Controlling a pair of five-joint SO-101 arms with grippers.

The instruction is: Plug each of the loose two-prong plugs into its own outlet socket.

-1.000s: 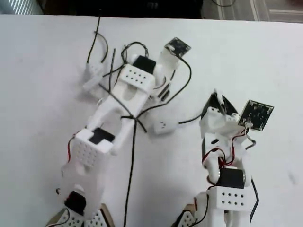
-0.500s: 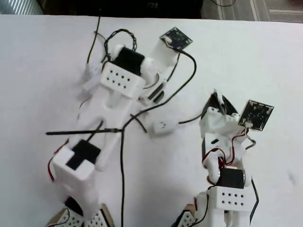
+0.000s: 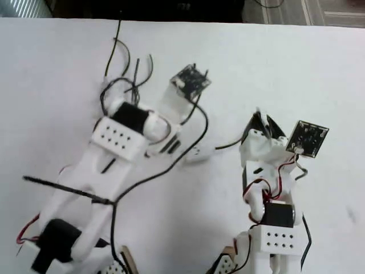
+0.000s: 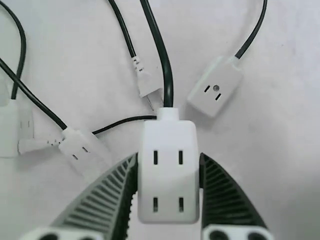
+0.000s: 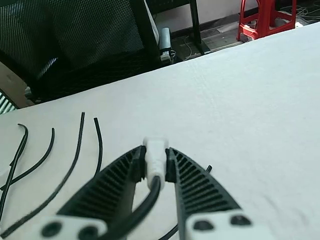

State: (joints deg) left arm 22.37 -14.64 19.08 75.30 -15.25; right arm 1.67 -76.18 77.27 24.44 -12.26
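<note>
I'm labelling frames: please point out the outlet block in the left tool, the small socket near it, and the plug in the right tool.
outlet block [image 4: 167,172]: left wrist view, centre of its slotted face.
small socket [image 4: 215,93]: left wrist view, middle of its face.
plug [image 5: 156,158]: right wrist view, its white body.

White table [image 3: 319,68]; a dark band [image 3: 171,7] runs along its 12 o'clock edge. Past the edge stand a mesh chair [image 5: 90,40] and red stool [image 5: 265,17].

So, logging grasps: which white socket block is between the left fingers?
The double socket block, with two pairs of slots; the smaller single socket lies free beyond it.
</note>
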